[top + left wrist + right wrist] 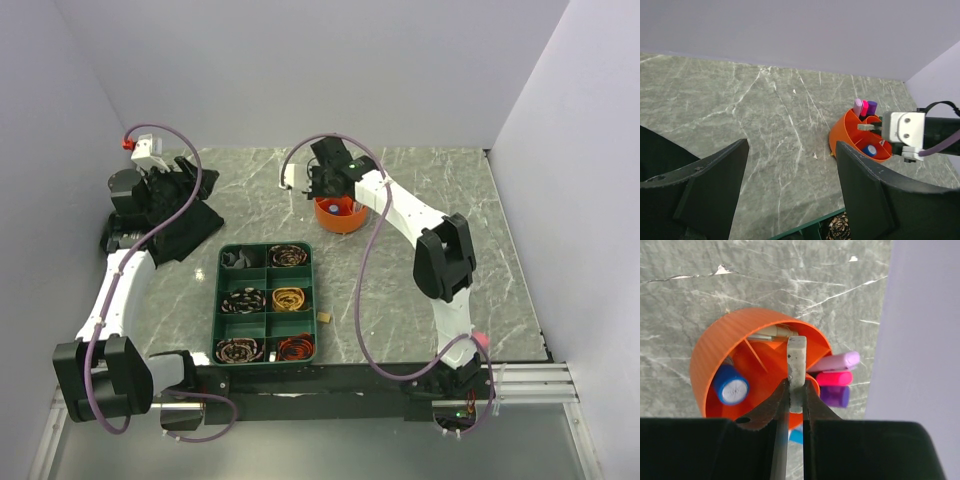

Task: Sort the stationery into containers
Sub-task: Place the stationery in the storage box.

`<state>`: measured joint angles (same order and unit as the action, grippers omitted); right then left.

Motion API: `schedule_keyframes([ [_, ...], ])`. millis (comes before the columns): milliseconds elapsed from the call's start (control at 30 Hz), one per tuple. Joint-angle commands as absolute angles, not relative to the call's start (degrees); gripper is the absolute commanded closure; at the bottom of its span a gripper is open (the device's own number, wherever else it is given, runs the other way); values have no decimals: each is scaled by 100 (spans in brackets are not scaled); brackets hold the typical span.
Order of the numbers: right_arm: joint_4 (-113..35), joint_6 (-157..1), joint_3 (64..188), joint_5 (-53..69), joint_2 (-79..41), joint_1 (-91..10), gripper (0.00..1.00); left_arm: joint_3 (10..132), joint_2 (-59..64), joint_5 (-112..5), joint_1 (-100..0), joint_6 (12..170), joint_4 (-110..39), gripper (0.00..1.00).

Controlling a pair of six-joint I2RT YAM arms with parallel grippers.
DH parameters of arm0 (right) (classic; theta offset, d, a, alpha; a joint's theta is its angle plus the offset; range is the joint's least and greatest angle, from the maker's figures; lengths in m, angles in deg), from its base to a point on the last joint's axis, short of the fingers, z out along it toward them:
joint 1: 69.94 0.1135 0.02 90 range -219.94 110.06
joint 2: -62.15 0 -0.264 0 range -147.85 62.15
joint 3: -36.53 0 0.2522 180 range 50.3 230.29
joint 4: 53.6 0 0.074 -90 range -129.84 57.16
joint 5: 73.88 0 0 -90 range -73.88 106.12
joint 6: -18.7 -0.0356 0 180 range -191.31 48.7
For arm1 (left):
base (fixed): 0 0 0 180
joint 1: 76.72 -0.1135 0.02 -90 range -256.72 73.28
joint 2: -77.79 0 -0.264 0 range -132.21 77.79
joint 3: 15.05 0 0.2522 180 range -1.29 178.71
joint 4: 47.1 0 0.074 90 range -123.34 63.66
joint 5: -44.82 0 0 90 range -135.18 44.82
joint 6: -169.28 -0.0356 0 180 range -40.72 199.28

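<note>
- My right end effector [796, 386] is clenched on a pale eraser block [796, 352]. It pinches the lower end, so the block sticks out beyond the fingertips.
- The block hangs right over the orange pot [704, 357], near its middle. From the wrist view I cannot tell whether it touches a divider.
- Already in the pot are a blue-capped piece [731, 386] in one section and pink and purple markers [834, 379] leaning out over one side.
- My left end effector [792, 146] is released, fingers spread wide with nothing between them. It hovers over the surface [740, 100], well apart from the pot.
- As I judge it, the step in hand is dropping this eraser into a section of the pot.
- The next move calls for lining the block up over an open section rather than a divider wall, then parting the fingers. A narrow block could catch on a divider.
- A small beige piece [325, 318] lies just beside the green tray [266, 246]. It may be waiting to be sorted.
</note>
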<state>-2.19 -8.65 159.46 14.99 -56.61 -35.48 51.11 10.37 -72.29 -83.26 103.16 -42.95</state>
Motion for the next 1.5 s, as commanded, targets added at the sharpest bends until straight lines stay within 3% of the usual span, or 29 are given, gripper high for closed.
schedule_keyframes([
  [0, -556, -846, 16192, 1550, -5834, -3601, 95, 5276, 959, -7242, -8366, 10345, -4389, 23],
  [100, -608, -855, 16183, 1603, -5887, -3601, 91, 5312, 915, -7251, -8366, 10319, -4354, 23],
  [233, -863, -952, 15964, 1822, -5791, -3610, 72, 5356, 836, -7225, -8366, 10301, -4371, 23],
  [333, -1057, -978, 15727, 1972, -5650, -3610, 66, 5382, 783, -7234, -8375, 10328, -4441, 23],
  [1100, -1049, -864, 15313, 2262, -4912, -3689, 64, 5312, 800, -7321, -8366, 10433, -4653, 21],
  [1467, -969, -1750, 15365, 2184, -4552, -3751, 64, 5303, 520, -7769, -7911, 10117, -4520, 22],
])
